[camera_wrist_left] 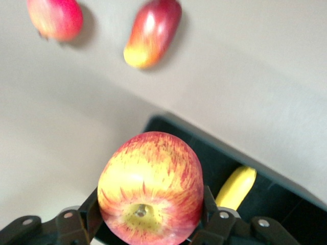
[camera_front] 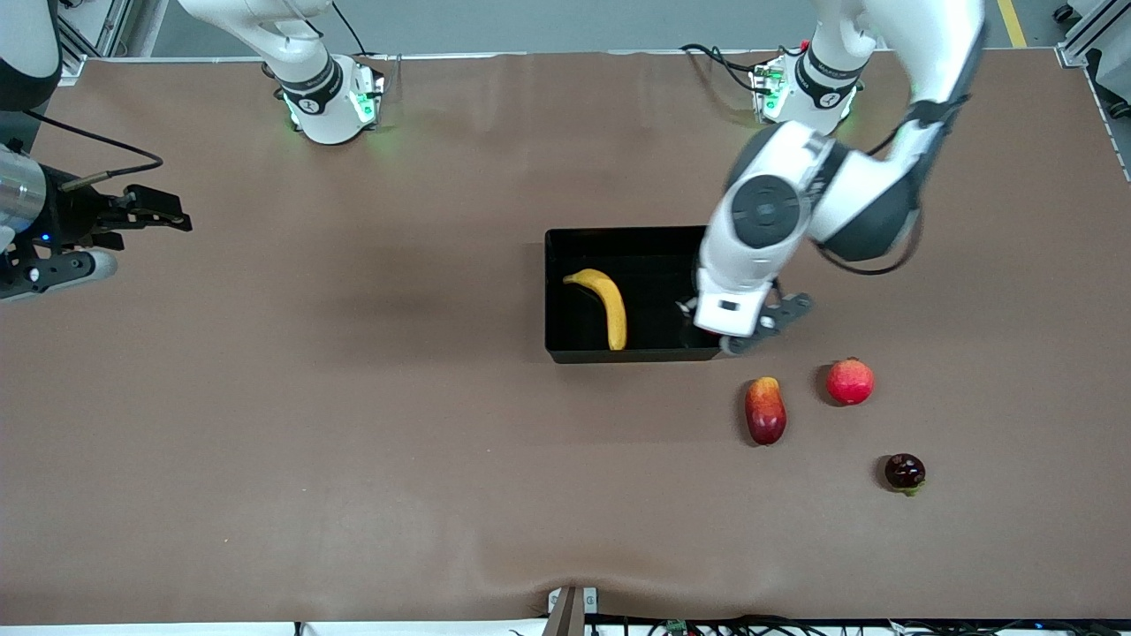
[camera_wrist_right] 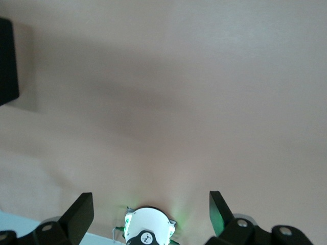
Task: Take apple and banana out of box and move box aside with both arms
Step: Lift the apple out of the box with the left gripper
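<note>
The black box (camera_front: 618,234) stands mid-table with the yellow banana (camera_front: 605,306) lying in it. My left gripper (camera_front: 726,331) is over the box's corner toward the left arm's end, at the edge nearer the camera. In the left wrist view the gripper (camera_wrist_left: 150,214) is shut on the red apple with yellow patches (camera_wrist_left: 150,189), above the box (camera_wrist_left: 286,204) and the banana (camera_wrist_left: 236,186). In the front view the wrist hides the apple. My right gripper (camera_front: 163,210) waits open and empty over bare table at the right arm's end; its fingers (camera_wrist_right: 82,212) stand wide apart.
An oval red-and-yellow mango-like fruit (camera_front: 765,411), a pink-red round fruit (camera_front: 850,381) and a small dark fruit (camera_front: 905,472) lie on the table nearer the camera than the box, toward the left arm's end. The box's corner shows in the right wrist view (camera_wrist_right: 7,58).
</note>
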Robot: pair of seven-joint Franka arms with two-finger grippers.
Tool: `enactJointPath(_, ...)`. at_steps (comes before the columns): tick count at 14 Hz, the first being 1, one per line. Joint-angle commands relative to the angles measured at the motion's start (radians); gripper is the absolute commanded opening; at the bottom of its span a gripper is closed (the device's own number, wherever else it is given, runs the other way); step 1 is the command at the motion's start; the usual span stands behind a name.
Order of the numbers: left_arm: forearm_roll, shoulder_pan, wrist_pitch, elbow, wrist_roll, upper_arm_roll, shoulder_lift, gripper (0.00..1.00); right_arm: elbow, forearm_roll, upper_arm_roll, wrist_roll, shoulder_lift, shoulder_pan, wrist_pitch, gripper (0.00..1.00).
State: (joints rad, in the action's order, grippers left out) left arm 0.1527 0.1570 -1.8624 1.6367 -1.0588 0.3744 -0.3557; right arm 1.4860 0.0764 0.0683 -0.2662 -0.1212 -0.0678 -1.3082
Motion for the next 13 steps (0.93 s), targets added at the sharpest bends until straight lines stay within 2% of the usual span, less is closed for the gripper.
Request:
enactJointPath(1,0.016,-0.092,0.026,-0.044,0.136,0.004,0.015,0.00,-0.007,0.005,0.002,-0.030,-0.008,-0.029,0.058,1.00)
enactJointPath(6,0.016,-0.261,0.060,-0.032,0.390,0.006,0.024,0.00,-0.027,-0.006,0.011,-0.087,0.017,-0.015,0.087,1.00)
enactJointPath(8,0.018,-0.322,0.060,-0.009,0.454,0.004,0.017,0.00,-0.061,-0.055,0.007,-0.082,0.032,-0.009,0.086,1.00)
enactJointPath(10,0.037,-0.372,0.048,0.021,0.473,0.003,-0.003,0.00,-0.064,-0.070,0.002,-0.087,-0.033,-0.023,0.070,1.00)
enactJointPath(11,0.071,-0.387,0.033,0.038,0.473,0.004,-0.017,0.00,-0.066,-0.072,-0.001,-0.079,-0.055,-0.030,0.058,1.00)
enactJointPath(13,0.079,-0.407,-0.064,0.121,0.468,0.004,-0.022,0.00,-0.092,-0.086,0.002,-0.080,-0.060,-0.061,-0.066,1.00)
